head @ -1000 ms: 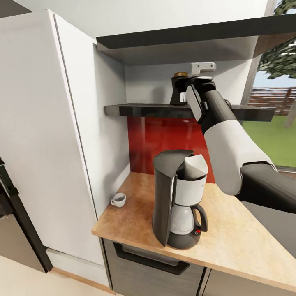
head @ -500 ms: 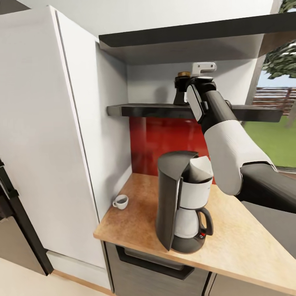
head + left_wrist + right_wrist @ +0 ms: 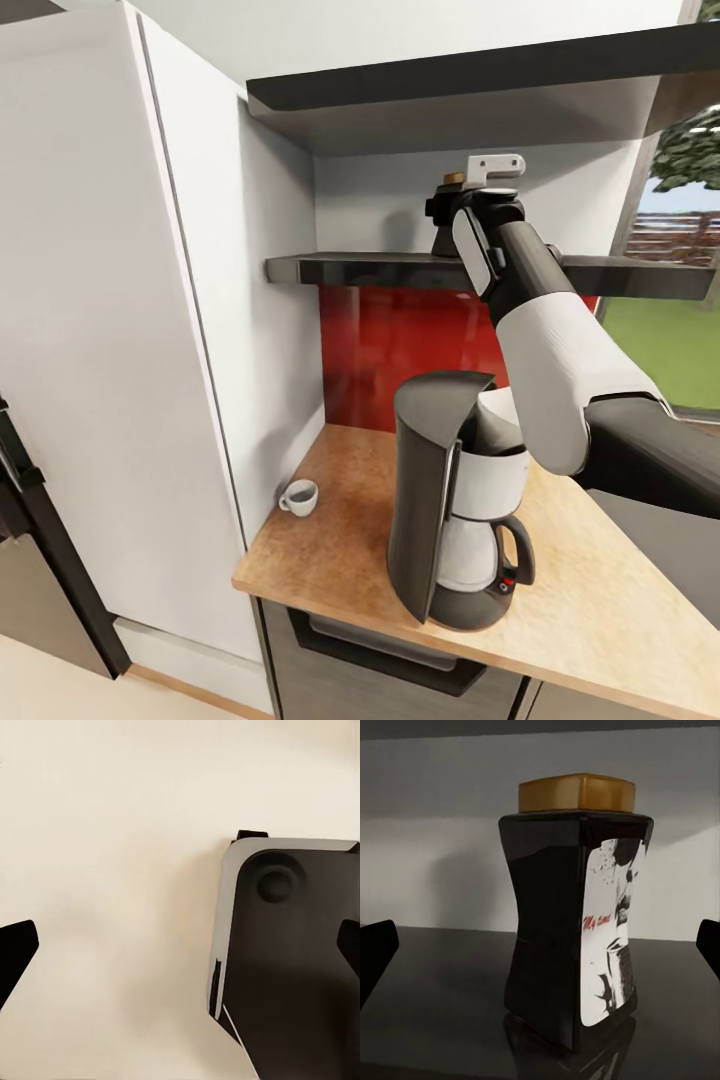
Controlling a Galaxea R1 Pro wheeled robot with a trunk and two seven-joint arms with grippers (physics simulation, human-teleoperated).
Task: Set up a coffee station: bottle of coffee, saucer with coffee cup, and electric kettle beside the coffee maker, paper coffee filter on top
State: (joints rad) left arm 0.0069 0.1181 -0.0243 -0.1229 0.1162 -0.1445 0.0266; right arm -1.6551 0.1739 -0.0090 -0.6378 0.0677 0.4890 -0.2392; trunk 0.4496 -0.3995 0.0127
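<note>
From the head, the coffee maker (image 3: pixel 455 510) and cup (image 3: pixel 299 496) stand apart on the desk (image 3: pixel 330 545) while the right end effector (image 3: pixel 462 205) reaches the bottle (image 3: pixel 447 215) on the shelf (image 3: pixel 350 268); both wrist views show fingers spread wide, the right straddling the upright bottle (image 3: pixel 576 915) without touching.

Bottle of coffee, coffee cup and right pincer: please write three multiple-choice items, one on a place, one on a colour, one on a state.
1. Where does the bottle of coffee stand?
A. on the dark shelf
B. on the countertop
C. on the floor

2. What colour is the bottle's cap?
A. white
B. golden brown
C. red

3. What state is the right pincer in?
A. shut on the bottle
B. shut on the coffee cup
C. open, bottle between its fingers, untouched

Answers:
1 A: its base rests on the glossy shelf.
2 B: the cap looks golden brown.
3 C: the right wrist view shows both fingertips far from the bottle.
</note>
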